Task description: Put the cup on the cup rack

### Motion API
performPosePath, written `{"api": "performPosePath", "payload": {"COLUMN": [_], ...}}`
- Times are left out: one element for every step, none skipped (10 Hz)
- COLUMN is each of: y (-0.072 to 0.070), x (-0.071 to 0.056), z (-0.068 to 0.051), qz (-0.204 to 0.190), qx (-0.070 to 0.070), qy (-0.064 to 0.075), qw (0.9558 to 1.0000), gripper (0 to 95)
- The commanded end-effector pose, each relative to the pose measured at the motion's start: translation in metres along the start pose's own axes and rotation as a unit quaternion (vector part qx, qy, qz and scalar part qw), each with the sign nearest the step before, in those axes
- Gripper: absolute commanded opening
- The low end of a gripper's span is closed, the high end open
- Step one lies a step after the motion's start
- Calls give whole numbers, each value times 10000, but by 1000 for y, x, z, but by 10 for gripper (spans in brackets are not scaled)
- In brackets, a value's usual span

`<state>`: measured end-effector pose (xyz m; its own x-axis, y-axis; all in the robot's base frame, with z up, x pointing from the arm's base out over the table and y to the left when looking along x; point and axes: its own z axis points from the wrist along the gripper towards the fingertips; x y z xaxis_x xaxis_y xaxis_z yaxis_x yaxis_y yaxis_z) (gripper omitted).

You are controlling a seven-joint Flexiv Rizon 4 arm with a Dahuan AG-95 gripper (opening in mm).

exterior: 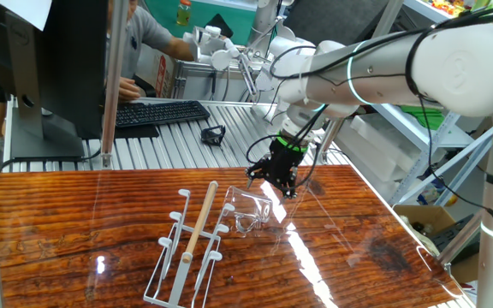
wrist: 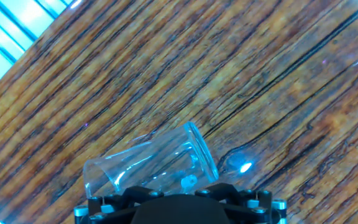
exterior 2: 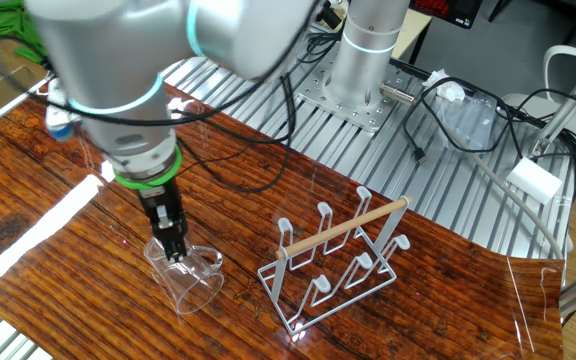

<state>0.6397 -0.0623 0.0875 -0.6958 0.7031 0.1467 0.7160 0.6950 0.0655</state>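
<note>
The clear glass cup (exterior: 251, 212) lies on its side on the wooden table, just right of the cup rack. It also shows in the other fixed view (exterior 2: 186, 280) and low in the hand view (wrist: 148, 163). The cup rack (exterior: 191, 248) is white wire with slanted pegs and a light wooden handle bar; it stands empty (exterior 2: 333, 262). My gripper (exterior: 276, 183) hangs right over the cup's far end, its fingers (exterior 2: 173, 240) pointing down near the cup's base. Its jaws look spread and hold nothing. The fingertips are hidden in the hand view.
A keyboard (exterior: 157, 113) and a small black object (exterior: 213, 133) lie on the ribbed metal bench behind the wooden table (exterior: 75, 222). A person sits at the back left. Cables and a white box (exterior 2: 533, 180) lie beyond the rack.
</note>
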Motion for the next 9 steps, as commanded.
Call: {"api": "performPosePath", "payload": {"y": [-1,-1,-1,-1,-1,-1,-1,-1,-1], "x": [2,2,2,2,2,2,2,2,2], "z": [0,0,0,0,0,0,0,0,0], "qz": [1340,1542,1702,1921,2041,2190,2400,2514,2574], "qx": [100,99,91,63,47,31,-23,-97,-148], "qy": [-190,-185,-190,-183,-201,-212,-198,-181,-176], "qw": [9907,9878,9852,9812,9787,9755,9706,9677,9660], "gripper": [950,950,950,950,950,950,760,760,760]}}
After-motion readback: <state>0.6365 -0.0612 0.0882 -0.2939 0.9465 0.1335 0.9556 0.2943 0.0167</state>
